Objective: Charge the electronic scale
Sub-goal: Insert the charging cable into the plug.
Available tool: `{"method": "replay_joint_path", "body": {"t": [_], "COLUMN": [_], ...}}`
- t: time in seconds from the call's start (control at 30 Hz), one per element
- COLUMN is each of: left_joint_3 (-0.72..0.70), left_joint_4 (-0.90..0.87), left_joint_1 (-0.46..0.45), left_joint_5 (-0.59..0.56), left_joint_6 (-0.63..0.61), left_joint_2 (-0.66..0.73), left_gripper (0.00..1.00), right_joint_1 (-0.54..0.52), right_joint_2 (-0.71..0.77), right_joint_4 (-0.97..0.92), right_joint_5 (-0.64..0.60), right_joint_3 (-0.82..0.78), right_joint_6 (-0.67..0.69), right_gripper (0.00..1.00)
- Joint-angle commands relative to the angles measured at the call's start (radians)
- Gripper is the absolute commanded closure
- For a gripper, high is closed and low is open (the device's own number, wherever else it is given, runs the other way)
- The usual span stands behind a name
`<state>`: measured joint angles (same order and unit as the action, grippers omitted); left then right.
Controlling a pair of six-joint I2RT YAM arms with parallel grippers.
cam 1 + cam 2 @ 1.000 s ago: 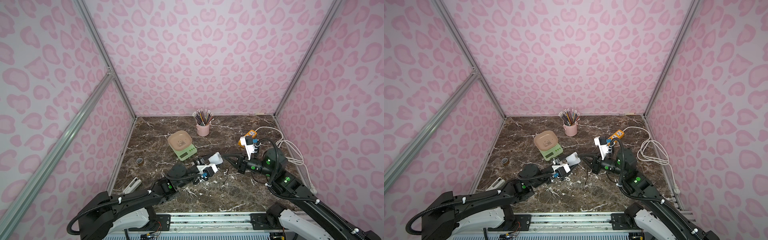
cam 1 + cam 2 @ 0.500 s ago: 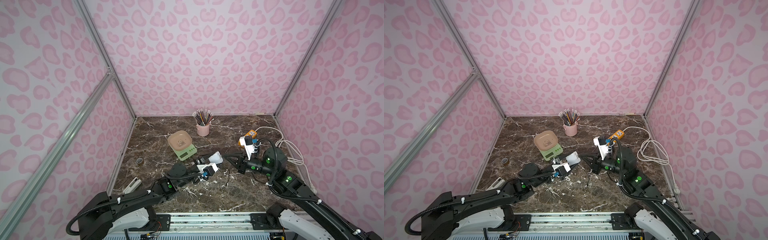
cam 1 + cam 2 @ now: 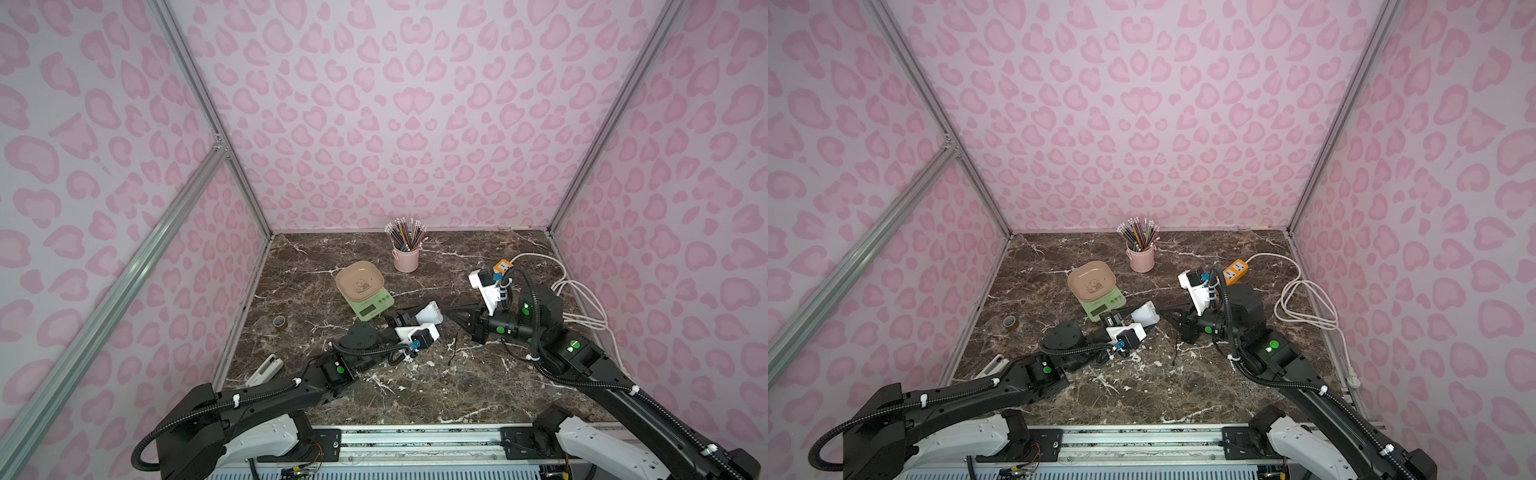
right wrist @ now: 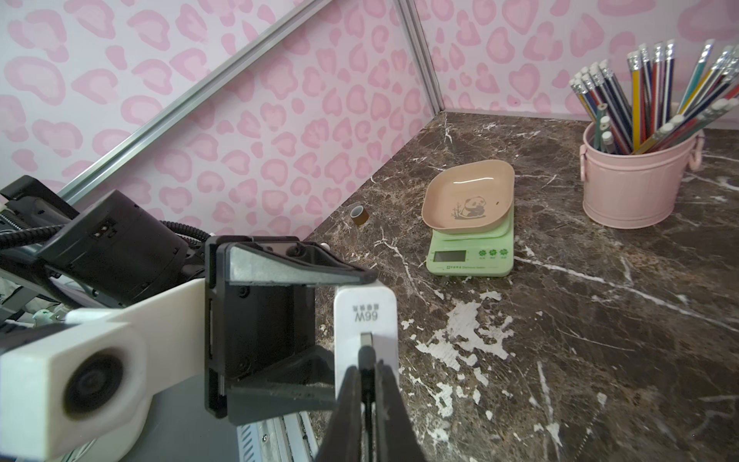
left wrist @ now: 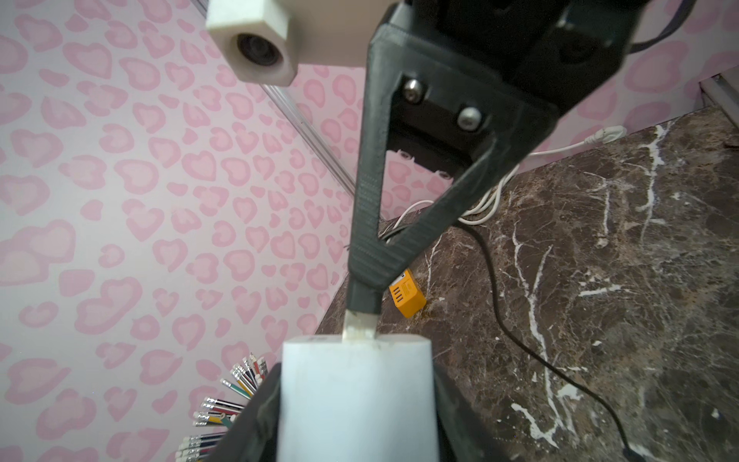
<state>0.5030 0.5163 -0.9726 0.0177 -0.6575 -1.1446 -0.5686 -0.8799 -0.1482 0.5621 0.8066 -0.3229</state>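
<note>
Okay, step in hand looks like seating the cable plug in the charger; my left pincer (image 4: pixel 354 328) is clamped across the white rounded cube charger (image 4: pixel 366 312), one finger on each flat side, port face turned toward my right pincer (image 4: pixel 366 370); right pincer is pressed together on the small black cable plug (image 4: pixel 364 354), with the plug's tip at the port slot; in the left wrist view a strip of pale metal shows between my right fingertips and the charger face, so I judge it not fully home; to do it well: plug axis square to the port face, push straight along that line, no twist, left arm braced as counter-force so the charger can't slide in the grip; thin black cable (image 5: pixel 520 320) trails loose over the dark brown marble tabletop (image 3: pixel 415 395), leave it slack, don't drag it; mint-green plastic electronic scale (image 3: pixel 374 307) with a beige-pink rounded-square tray (image 3: pixel 360 282) on top stands on the table just beyond my left pincer, apart from both pincers, no cable in it that I can see; orange power strip (image 3: pixel 1235 270) lies beyond my right wrist, well apart from the scale; both those connections look not yet made.
</note>
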Motion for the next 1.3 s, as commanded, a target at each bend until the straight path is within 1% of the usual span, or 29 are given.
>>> {"method": "replay_joint_path", "body": {"t": [0.0,0.13,0.23,0.53,0.57,0.6,0.7,0.8,0.87,1.03,1.2,1.27], "left_joint_3": [0.014,0.015,0.020,0.021,0.019,0.016,0.004,-0.016,-0.021,-0.021,-0.021,-0.020], "left_joint_4": [0.064,0.056,0.058,0.092,0.093,0.095,0.108,0.135,0.144,0.148,0.156,0.162], "left_joint_1": [0.000,0.000,0.000,0.000,0.000,0.000,0.001,0.001,0.003,0.003,0.003,0.003], "left_joint_5": [0.025,0.043,0.051,0.047,0.043,0.038,0.031,0.036,0.040,0.046,0.052,0.047], "left_joint_6": [-0.026,-0.030,-0.019,-0.001,-0.001,0.000,0.009,0.025,0.034,0.041,0.053,0.056], "left_joint_2": [0.009,0.019,0.015,0.013,0.009,0.003,-0.013,-0.014,-0.011,-0.007,-0.012,-0.017], "left_gripper": [0.72,0.72,0.72,0.71,0.71,0.71,0.71,0.71,0.71,0.71,0.71,0.71], "right_joint_1": [-0.006,-0.005,-0.007,-0.057,-0.057,-0.057,-0.050,-0.037,-0.024,-0.017,-0.018,-0.018], "right_joint_2": [-0.007,-0.028,-0.034,-0.055,-0.051,-0.044,-0.020,0.003,0.007,-0.014,-0.048,-0.055], "right_joint_4": [-0.080,-0.088,-0.049,0.018,0.016,0.014,0.011,0.017,0.022,0.063,0.106,0.124], "right_joint_5": [0.031,0.048,0.075,0.050,0.038,0.021,-0.012,-0.032,-0.029,-0.001,0.040,0.054], "right_joint_3": [0.021,0.032,0.019,-0.013,-0.012,-0.010,-0.003,-0.002,-0.004,-0.015,-0.018,-0.017], "right_joint_6": [0.024,0.022,-0.001,-0.028,-0.027,-0.023,-0.010,0.002,0.008,0.010,0.009,0.007], "right_gripper": [1.00,1.00,1.00,1.00,0.96,0.89,0.64,0.48,0.41,0.34,0.34,0.36]}}
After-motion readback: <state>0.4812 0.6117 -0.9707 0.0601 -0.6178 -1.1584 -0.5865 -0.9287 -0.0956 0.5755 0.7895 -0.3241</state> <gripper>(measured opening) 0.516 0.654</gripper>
